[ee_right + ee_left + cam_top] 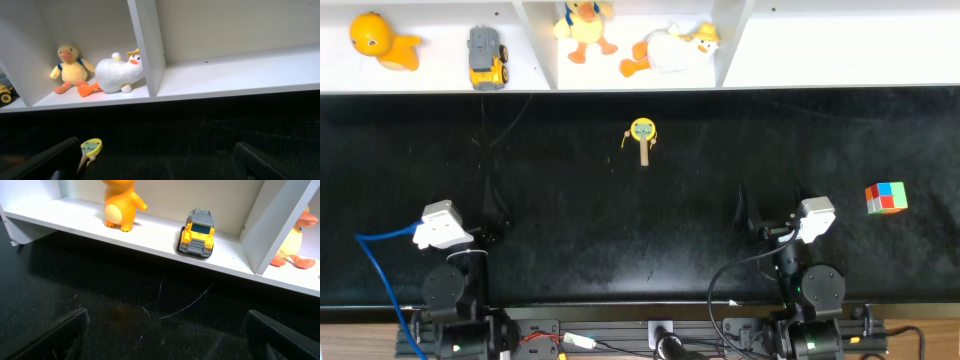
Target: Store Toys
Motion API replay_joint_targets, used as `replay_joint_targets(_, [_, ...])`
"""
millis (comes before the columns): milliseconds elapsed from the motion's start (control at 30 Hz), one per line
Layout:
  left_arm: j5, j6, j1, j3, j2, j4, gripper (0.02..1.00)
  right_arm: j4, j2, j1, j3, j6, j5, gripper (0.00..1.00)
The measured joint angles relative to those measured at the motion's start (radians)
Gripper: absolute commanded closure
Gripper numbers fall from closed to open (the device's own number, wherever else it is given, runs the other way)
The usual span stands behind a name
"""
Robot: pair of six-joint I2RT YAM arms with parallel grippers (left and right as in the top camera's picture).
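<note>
A small yellow rattle-like toy on a wooden stick (pixel 642 138) lies on the black table, also seen in the right wrist view (pixel 90 149). A colourful cube (pixel 885 197) rests at the table's right. The white shelf (pixel 640 80) holds an orange dinosaur-like figure, a yellow-grey truck (pixel 487 57) (pixel 198 233), a yellow plush duck (pixel 585 27) (pixel 71 68) and a white plush goose (pixel 670 50) (pixel 117 73). My left gripper (pixel 162 335) and right gripper (pixel 155 162) hover near the front, both open and holding nothing.
The shelf's right compartment (pixel 240 75) has bare floor. White dividers (pixel 147 47) separate the compartments. A blue cable (pixel 380 270) runs by the left arm's base. Wide black table surface (pixel 640 220) lies between the arms and the shelf.
</note>
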Motion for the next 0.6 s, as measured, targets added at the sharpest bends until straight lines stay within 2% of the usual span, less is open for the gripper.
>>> replay_joint_targets(133, [0.0,0.0,0.0,0.0,0.0,0.0,0.02,0.0,0.0,0.0,0.0,0.101,-0.013,0.005])
replay_joint_targets(233, [0.0,0.0,0.0,0.0,0.0,0.0,0.02,0.028,0.0,0.0,0.0,0.198,-0.08,0.003])
replay_joint_targets(333, [0.0,0.0,0.0,0.0,0.0,0.0,0.02,0.012,0.0,0.0,0.004,0.249,-0.152,0.003])
replay_joint_targets(467, [0.0,0.0,0.0,0.0,0.0,0.0,0.02,-0.076,0.047,0.0,0.097,0.255,-0.194,0.005])
replay_joint_targets(600, [0.0,0.0,0.0,0.0,0.0,0.0,0.02,-0.16,0.183,0.0,0.329,0.21,-0.212,0.003])
